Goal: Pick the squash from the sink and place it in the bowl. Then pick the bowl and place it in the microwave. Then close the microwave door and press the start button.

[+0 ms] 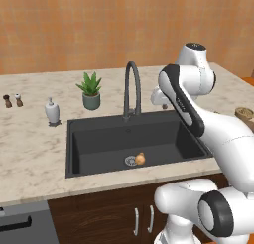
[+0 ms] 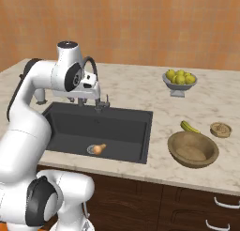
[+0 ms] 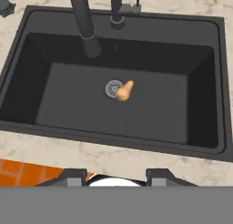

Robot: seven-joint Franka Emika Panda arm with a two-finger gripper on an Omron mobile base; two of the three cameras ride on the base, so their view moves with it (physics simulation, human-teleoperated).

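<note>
Gripper hangs high above the sink, holding nothing; jaw width I can't tell. Squash, a small tan pear-shaped thing, lies on the matte black sink floor touching the steel drain. Step looks like reaching for the squash. Next: descend straight down, clear of the faucet, and straddle the bulb. Wooden bowl waits right of the sink.

orange wall, marble counter, dark wood cabinets below.

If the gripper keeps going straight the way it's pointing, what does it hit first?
Probably the squash by the drain on the sink floor; it sits near the hand view's centre. Path looks free until then, though depth is unclear.
</note>
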